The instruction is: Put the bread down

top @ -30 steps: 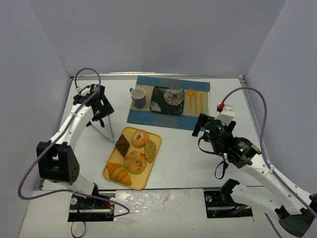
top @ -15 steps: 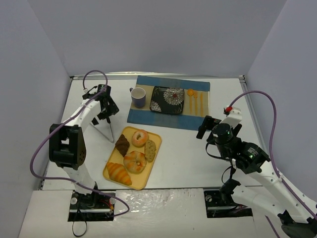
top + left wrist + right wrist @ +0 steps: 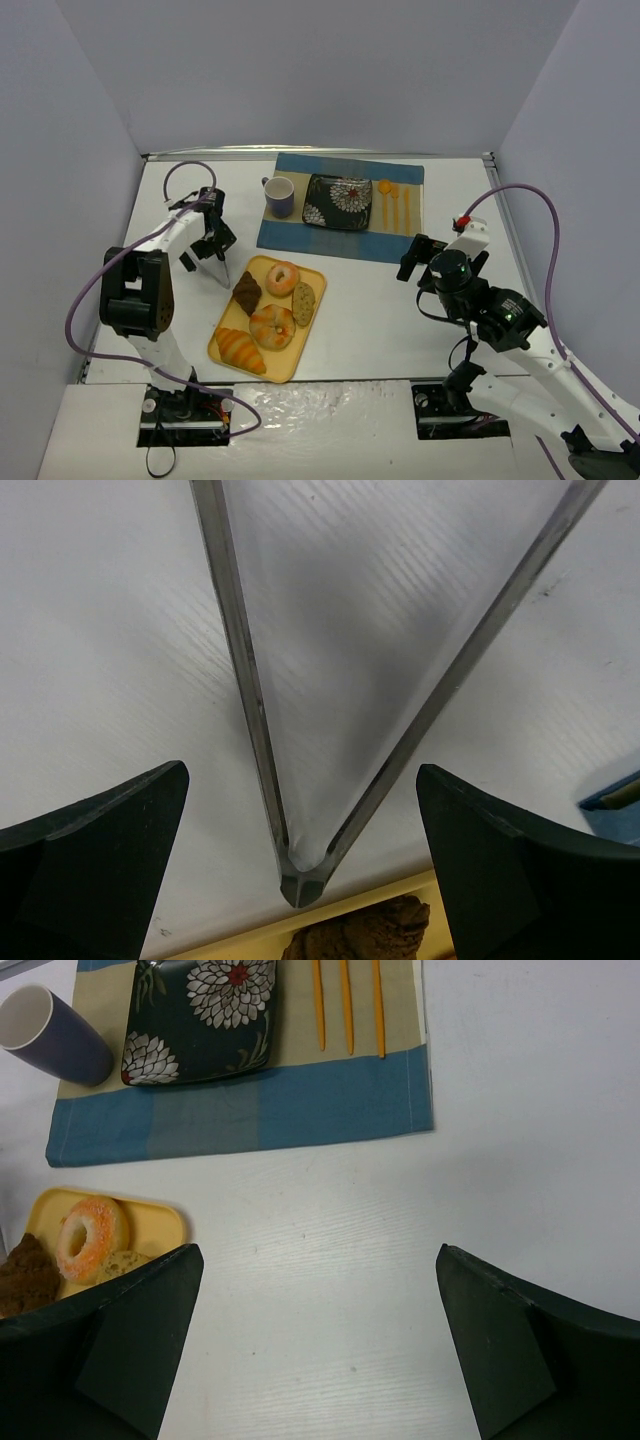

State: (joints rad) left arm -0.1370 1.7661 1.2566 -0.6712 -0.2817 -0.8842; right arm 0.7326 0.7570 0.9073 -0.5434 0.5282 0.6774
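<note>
The bread (image 3: 247, 292) is the small dark brown pastry at the left end of the yellow tray (image 3: 286, 367); its top edge also shows in the left wrist view (image 3: 352, 940) and the right wrist view (image 3: 24, 1270). My left gripper (image 3: 211, 240) hovers open over metal tongs (image 3: 250, 700) lying flat on the table. One black finger (image 3: 110, 830) sits on each side of the tongs. Their joined end (image 3: 223, 278) points at the tray rim, just short of the bread. My right gripper (image 3: 315, 1260) is open over bare table, holding nothing.
The tray also carries a glazed ring (image 3: 282, 277), a larger ring bread (image 3: 271, 325), a speckled cookie (image 3: 303, 303) and a croissant (image 3: 240, 349). At the back, a blue placemat (image 3: 300, 236) holds a flowered dark plate (image 3: 339, 201), a purple cup (image 3: 280, 196) and orange cutlery (image 3: 392, 200).
My left gripper has come toward the near side and down over the tongs, staying open. The right arm shifted slightly to the right, then held still.
</note>
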